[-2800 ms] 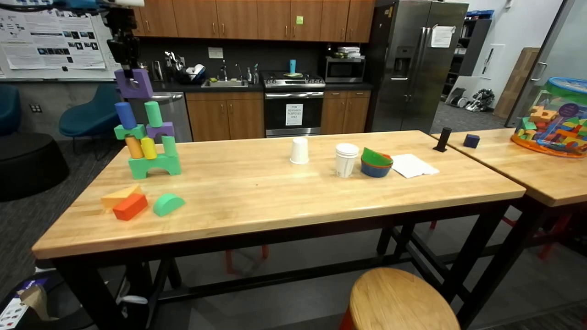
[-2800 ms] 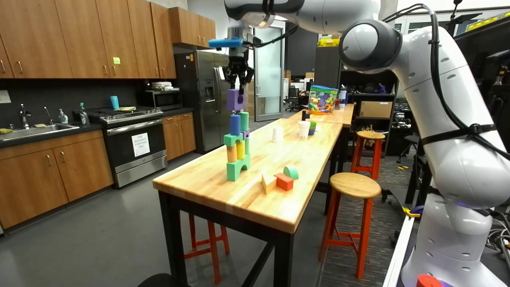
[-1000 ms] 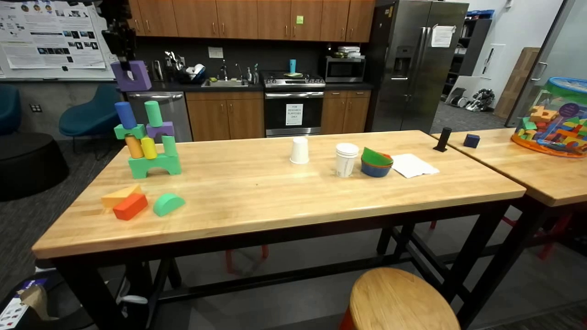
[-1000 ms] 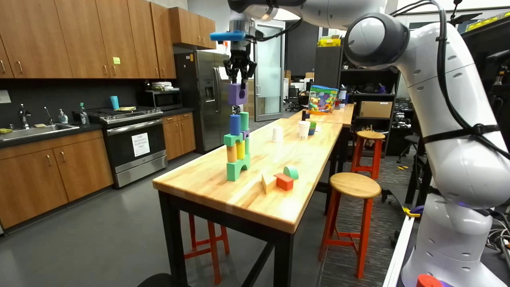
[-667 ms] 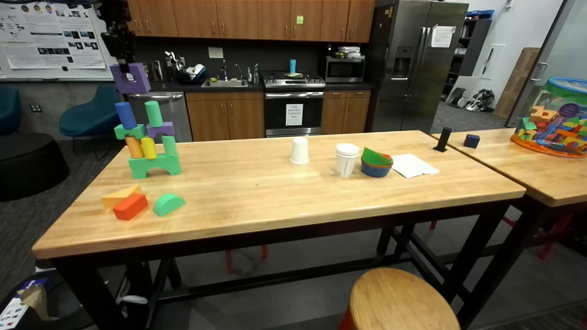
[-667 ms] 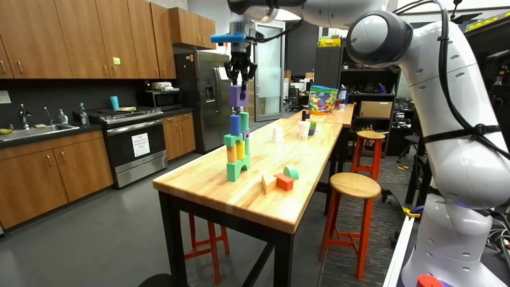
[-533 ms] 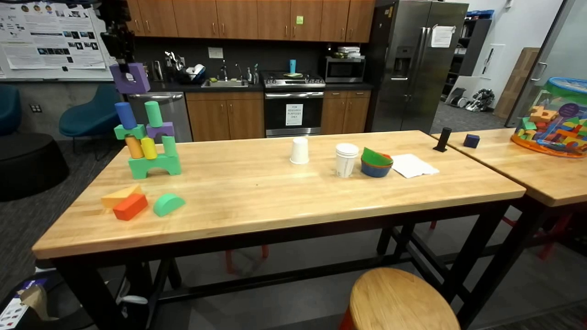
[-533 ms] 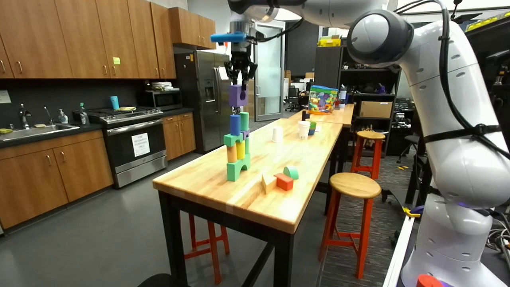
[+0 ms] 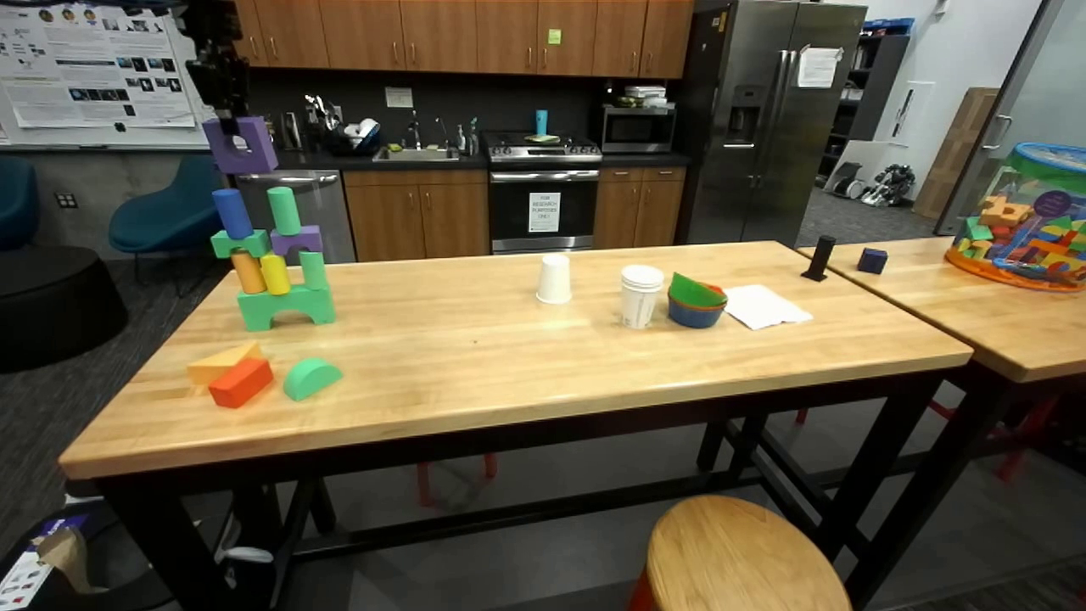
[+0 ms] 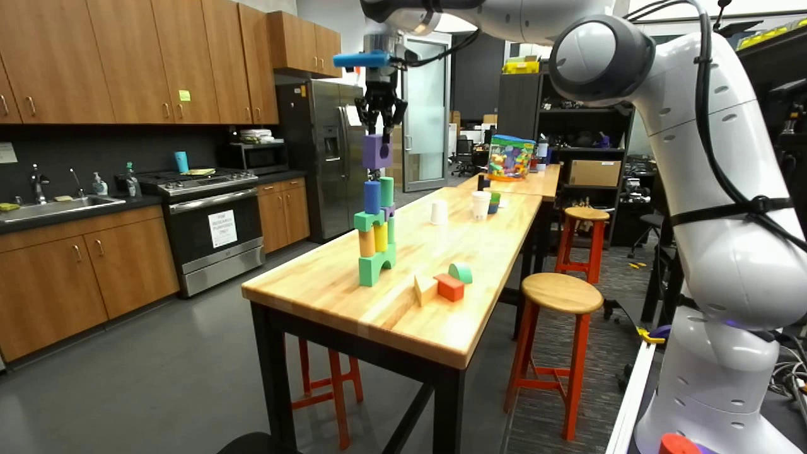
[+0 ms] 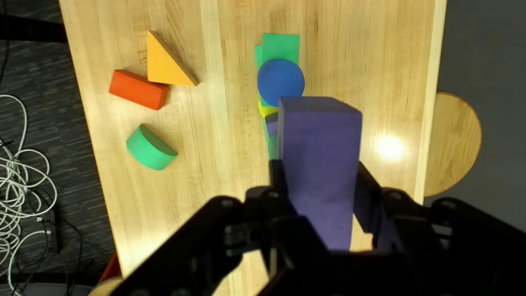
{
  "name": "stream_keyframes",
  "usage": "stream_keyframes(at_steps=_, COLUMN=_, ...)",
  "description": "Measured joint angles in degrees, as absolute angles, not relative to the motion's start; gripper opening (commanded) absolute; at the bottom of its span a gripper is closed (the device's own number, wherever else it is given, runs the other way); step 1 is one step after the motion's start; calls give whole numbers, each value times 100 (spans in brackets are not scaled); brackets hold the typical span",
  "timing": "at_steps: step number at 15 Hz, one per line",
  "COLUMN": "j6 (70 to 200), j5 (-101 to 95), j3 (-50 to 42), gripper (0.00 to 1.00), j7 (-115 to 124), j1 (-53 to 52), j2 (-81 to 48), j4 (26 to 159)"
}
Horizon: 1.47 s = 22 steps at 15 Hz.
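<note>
My gripper (image 10: 379, 132) is shut on a purple block with a round hole (image 10: 373, 151). It holds the block in the air above a block tower, with a gap below it in both exterior views. The tower's top has a blue cylinder (image 9: 232, 214) and a green cylinder (image 9: 284, 210). Below are a small green arch (image 9: 240, 244), a small purple arch (image 9: 297, 240), orange (image 9: 249, 272) and yellow (image 9: 275, 274) cylinders, a green block (image 9: 313, 270) and a green arch base (image 9: 293, 305). In the wrist view the purple block (image 11: 320, 144) hides the green cylinder and partly covers the blue one (image 11: 281, 80).
An orange triangle (image 11: 166, 61), a red block (image 11: 139, 89) and a green half-round (image 11: 150, 150) lie beside the tower. Paper cups (image 9: 554, 280) (image 9: 640, 297), bowls (image 9: 696, 314) and a white sheet (image 9: 765, 307) lie farther along the wooden table (image 9: 475, 382). A stool (image 9: 747, 552) stands beside it.
Since 2.8 seconds ago my gripper and the purple block have risen slightly and shifted a little sideways, then dipped slightly. In the last half second nothing visibly moves. The tower is unchanged.
</note>
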<state>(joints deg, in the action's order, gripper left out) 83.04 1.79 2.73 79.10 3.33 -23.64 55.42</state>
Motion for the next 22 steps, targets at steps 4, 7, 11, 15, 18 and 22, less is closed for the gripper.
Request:
stream_keyframes(at_steps=4, j6=8305, j5=179, j3=273, gripper=15, j7=7909, j1=333, j2=-2363, j4=5542)
stream_keyframes(at_steps=7, j6=8304, j5=179, j3=273, gripper=15, j7=7909, j1=335, j2=-2380, j4=5543)
stream_keyframes(at_steps=11, j6=8299, j5=179, j3=265, gripper=15, j7=7896, j1=361, j2=-2455, j4=5540)
stream_keyframes(at_steps=15, j6=8278, j5=176, j3=258, gripper=15, j7=7856, j1=389, j2=-2557, j4=5475)
stream_keyframes(at_steps=18, j6=8244, j5=175, j3=257, gripper=15, j7=7846, j1=386, j2=-2628, j4=5390)
stream_keyframes(at_steps=22, j6=8155, j5=175, j3=257, gripper=15, j7=7843, j1=378, j2=-2707, j4=5262)
